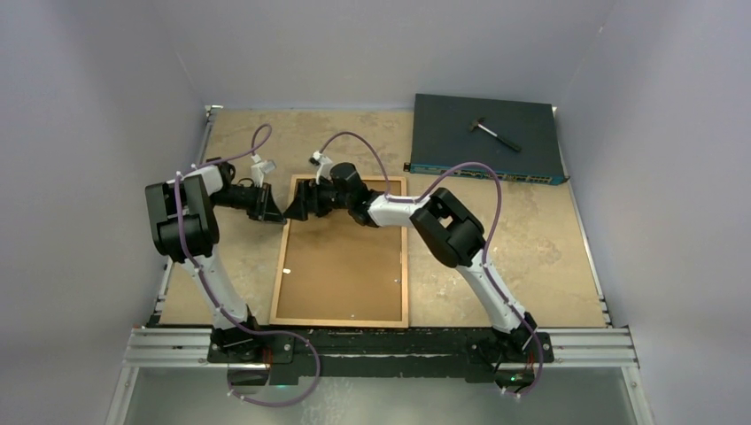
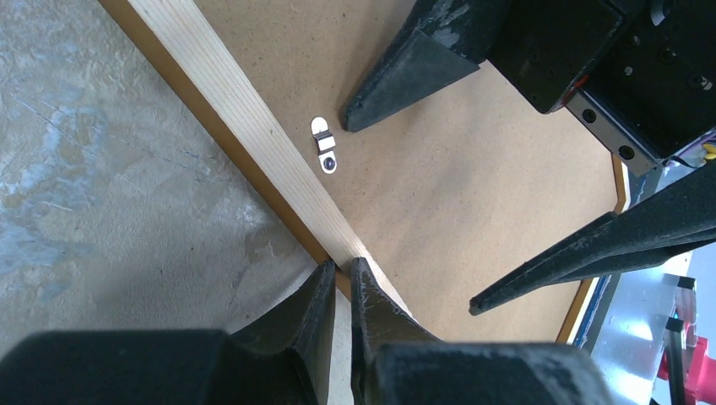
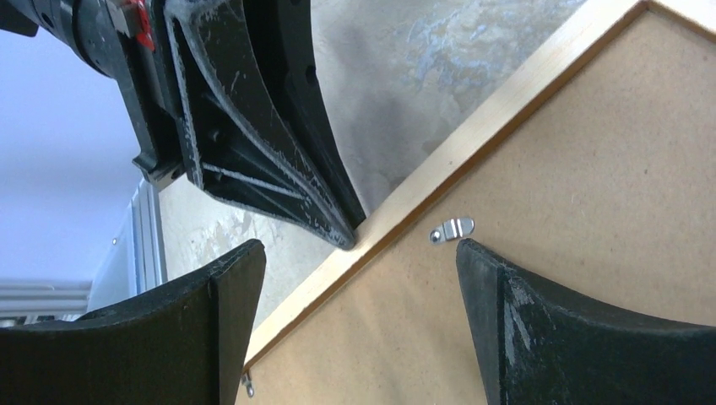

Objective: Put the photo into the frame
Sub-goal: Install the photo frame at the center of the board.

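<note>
Top external view: lying flat mid-tabletop, thin rectangular orange-brown wooden picture frame, back side up, long rails running from near edge toward far edge. Filling it, plain brown backing board. Near the frame's far-left corner, small silver metal turn clip on the board just inside the pale rail.

Left gripper at the left rail's outer side, fingers all but closed with only a thin slit between them, tips down on the rail's edge; apparently pinching it, though hard to judge from this angle. Right gripper above the same corner, fingers spread wide, holding nothing; one finger just beside the clip over the board, the other out past the rail above bare tabletop.

At the far-right corner, dark flat electronics box.
</note>
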You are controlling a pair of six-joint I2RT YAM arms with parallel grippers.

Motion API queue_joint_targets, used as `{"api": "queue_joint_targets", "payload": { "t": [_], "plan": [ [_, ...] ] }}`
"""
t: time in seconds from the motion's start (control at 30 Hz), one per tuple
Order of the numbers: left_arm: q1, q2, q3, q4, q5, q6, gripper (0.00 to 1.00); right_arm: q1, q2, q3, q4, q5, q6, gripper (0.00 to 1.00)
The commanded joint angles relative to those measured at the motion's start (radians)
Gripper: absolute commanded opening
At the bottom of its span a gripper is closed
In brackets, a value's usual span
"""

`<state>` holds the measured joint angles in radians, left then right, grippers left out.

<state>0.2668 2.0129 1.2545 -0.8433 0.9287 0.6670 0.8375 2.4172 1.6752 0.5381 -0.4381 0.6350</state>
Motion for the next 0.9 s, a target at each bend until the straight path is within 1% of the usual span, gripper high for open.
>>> {"api": "queue_joint_targets", "payload": {
  "t": [0.0, 0.1, 0.87],
  "plan": [
    [-0.014, 0.009, -0.040, -0.001, -0.100, 0.057, 0.07, 0.004, -0.066, -0.068, -0.039, 0.006, -0.001, 0.86],
    [-0.013, 0.008, -0.037, -0.001, -0.101, 0.056, 0.07, 0.005, -0.074, -0.078, -0.036, 0.014, -0.006, 0.86],
    [-0.011, 0.007, -0.040, 0.001, -0.101, 0.061, 0.05, 0.017, 0.036, 0.039, 0.000, 0.017, 0.033, 0.85]
  ]
}}
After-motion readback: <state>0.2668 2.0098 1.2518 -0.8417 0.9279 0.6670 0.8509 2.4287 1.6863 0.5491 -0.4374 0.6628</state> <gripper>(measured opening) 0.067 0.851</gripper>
